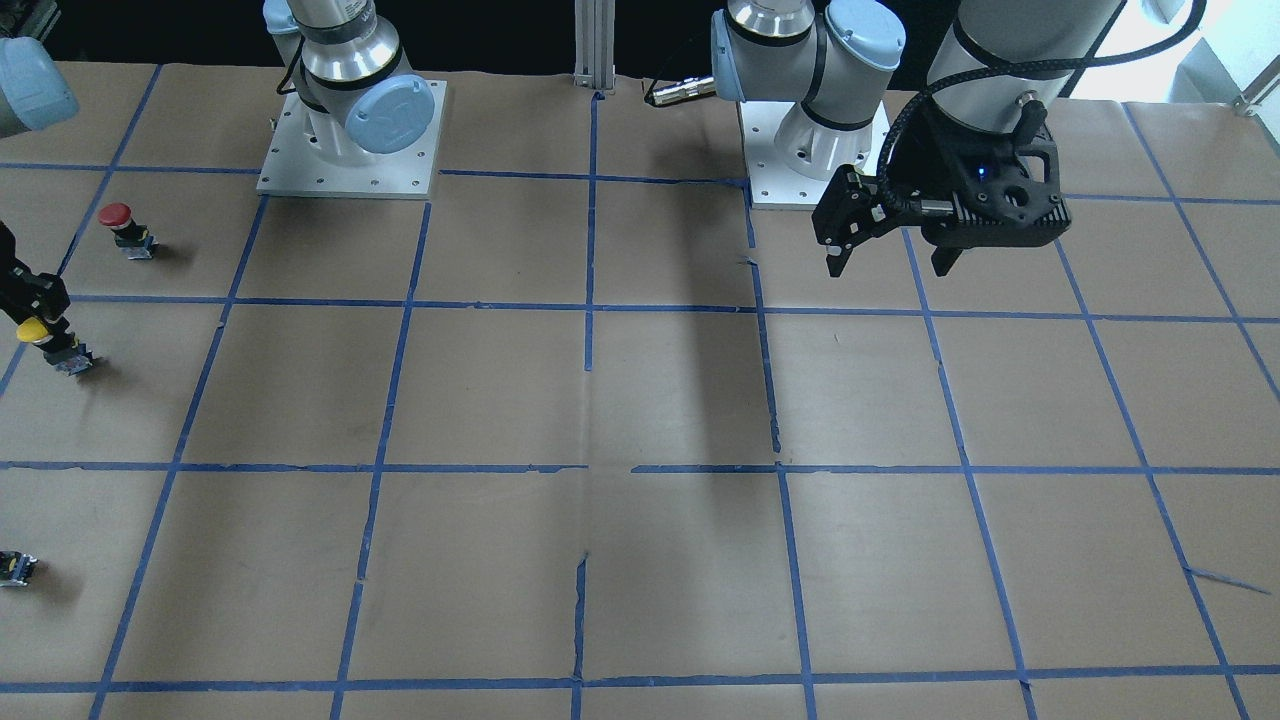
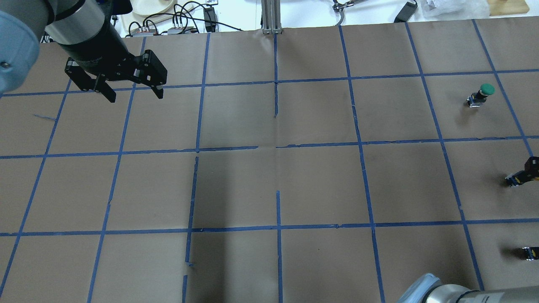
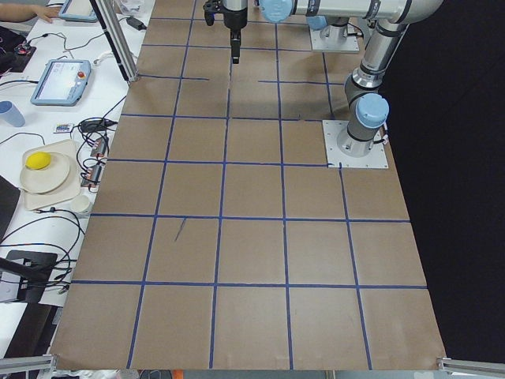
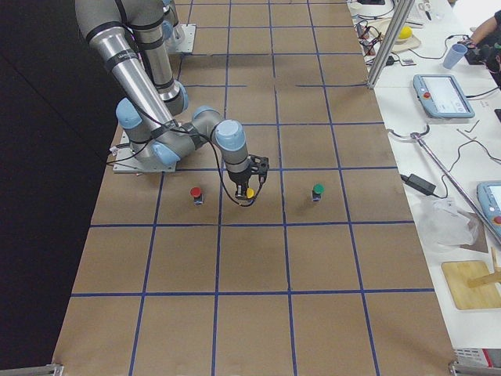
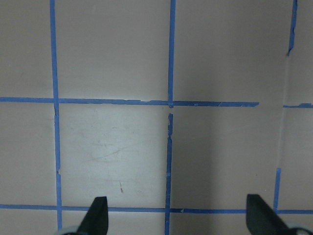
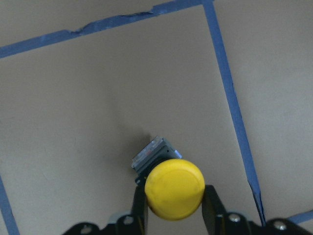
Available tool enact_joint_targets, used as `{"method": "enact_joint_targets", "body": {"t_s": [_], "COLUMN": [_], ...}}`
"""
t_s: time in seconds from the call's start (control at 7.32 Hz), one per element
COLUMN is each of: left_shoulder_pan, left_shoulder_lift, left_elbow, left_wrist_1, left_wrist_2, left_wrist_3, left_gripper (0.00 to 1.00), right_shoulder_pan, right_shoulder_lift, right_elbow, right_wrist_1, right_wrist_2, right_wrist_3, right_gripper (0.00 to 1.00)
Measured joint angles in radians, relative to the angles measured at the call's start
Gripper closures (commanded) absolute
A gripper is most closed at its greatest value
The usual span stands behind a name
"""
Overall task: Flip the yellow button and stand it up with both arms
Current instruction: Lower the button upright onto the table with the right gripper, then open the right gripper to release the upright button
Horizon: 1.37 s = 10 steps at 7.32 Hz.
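The yellow button (image 6: 175, 186) sits between my right gripper's fingers (image 6: 210, 208), held by its round cap, with its grey contact block (image 6: 149, 154) pointing down at the paper. In the front-facing view the right gripper (image 1: 28, 312) is at the far left edge, with the yellow button (image 1: 35, 331) tilted under it. I cannot tell if its body touches the table. It also shows in the exterior right view (image 4: 250, 192). My left gripper (image 2: 135, 97) is open and empty, hovering far off above the table; it also shows in the front-facing view (image 1: 890, 265).
A red-capped button (image 1: 118, 222) stands beside the yellow one. A green-capped button (image 2: 484, 90) stands on its other side. Both arm bases (image 1: 350, 140) are on the brown, blue-taped table (image 1: 640, 400).
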Motion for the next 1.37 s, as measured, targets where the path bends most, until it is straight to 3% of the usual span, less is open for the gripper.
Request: {"method": "enact_joint_targets", "body": {"t_s": [0.41, 0.68, 0.96, 1.37], "left_shoulder_pan": [0.001, 0.001, 0.0, -0.003], "left_shoulder_lift": [0.001, 0.006, 0.006, 0.005], "left_elbow": [0.003, 0.002, -0.003, -0.003], "left_wrist_1": [0.0, 0.0, -0.001, -0.003], "left_wrist_2": [0.003, 0.005, 0.0, -0.011], "left_wrist_3": [-0.001, -0.008, -0.052, -0.071], "left_gripper": [0.0, 0.0, 0.0, 0.0], "right_shoulder_pan": [0.054, 0.076, 0.088, 0.091], "right_shoulder_lift": [0.007, 0.005, 0.006, 0.009], "right_elbow": [-0.025, -0.036, -0.039, -0.046], "right_wrist_1": [0.02, 0.035, 0.032, 0.039], "right_wrist_2": [-0.06, -0.061, -0.051, -0.059], "right_wrist_3": [0.122, 0.134, 0.13, 0.11], "right_gripper": [0.68, 0.45, 0.0, 0.0]}}
